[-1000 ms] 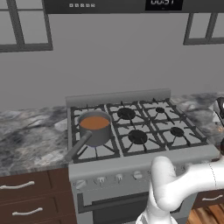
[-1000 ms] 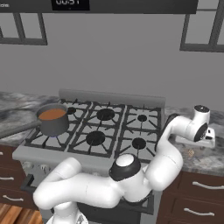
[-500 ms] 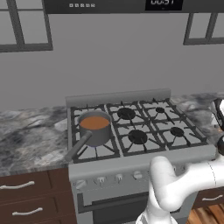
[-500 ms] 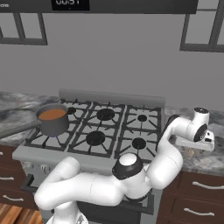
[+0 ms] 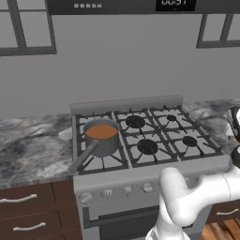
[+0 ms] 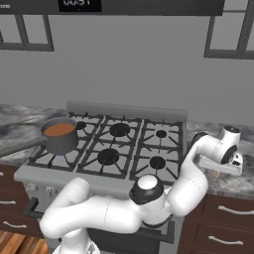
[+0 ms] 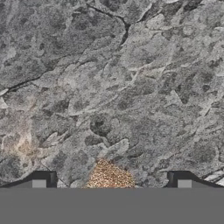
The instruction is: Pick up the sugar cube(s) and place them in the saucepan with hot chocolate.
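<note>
A speckled golden-brown sugar cube (image 7: 109,176) lies on the grey marble counter (image 7: 113,87), low in the hand view. My gripper (image 7: 111,183) is open, with its two dark fingertips (image 7: 39,181) standing wide apart on either side of the cube. Seen from the right base, the gripper (image 6: 222,169) hangs low over the counter just right of the stove. The saucepan with hot chocolate (image 5: 101,136) (image 6: 59,135) sits on the front left burner, orange-brown liquid inside, its long handle pointing toward the front left.
The gas stove (image 6: 114,149) with dark grates lies between the saucepan and my hand. Marble counter runs on both sides (image 5: 33,145) (image 6: 233,181). A grey wall with windows rises behind, and a microwave hangs above.
The hand has sunk a little closer to the counter right of the stove. The jaws have stayed wide apart, and the saucepan has not moved.
</note>
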Tool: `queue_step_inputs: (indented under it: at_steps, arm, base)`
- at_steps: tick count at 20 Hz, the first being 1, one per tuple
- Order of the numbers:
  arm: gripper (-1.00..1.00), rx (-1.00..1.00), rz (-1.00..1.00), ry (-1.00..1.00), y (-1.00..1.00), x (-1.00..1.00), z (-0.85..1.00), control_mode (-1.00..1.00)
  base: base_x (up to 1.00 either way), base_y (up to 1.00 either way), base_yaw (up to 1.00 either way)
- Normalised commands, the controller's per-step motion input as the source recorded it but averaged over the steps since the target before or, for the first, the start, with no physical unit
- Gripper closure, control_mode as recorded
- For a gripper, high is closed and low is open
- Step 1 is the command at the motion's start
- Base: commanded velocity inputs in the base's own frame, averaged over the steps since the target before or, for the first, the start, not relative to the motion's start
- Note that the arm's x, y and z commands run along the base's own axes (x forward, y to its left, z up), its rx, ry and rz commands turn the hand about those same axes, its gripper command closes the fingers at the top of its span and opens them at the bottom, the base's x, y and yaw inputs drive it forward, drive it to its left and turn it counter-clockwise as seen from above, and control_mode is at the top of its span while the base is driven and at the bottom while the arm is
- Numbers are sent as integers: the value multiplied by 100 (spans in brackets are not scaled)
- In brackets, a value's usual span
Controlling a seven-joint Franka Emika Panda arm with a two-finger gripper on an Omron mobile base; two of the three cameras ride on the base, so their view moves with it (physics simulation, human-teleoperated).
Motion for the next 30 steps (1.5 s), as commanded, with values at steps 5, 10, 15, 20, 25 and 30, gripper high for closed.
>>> queue_step_inputs:
  at_steps: [5, 10, 15, 20, 25, 30]
  arm:
    - [-100, 3, 0, 4, 0, 0, -36, -100]
    - [-100, 0, 0, 2, 0, 1, -34, -100]
    - [-100, -1, 0, 0, 0, 0, -22, -100]
    - [-100, 0, 0, 1, 0, 0, -11, -100]
    - [100, 0, 0, 3, 0, 0, -7, -100]
    - [100, 0, 0, 5, 0, 0, -5, -100]
  base:
    - [0, 0, 0]
    - [0, 0, 0]
    - [0, 0, 0]
    - [0, 0, 0]
    - [0, 0, 0]
    - [0, 0, 0]
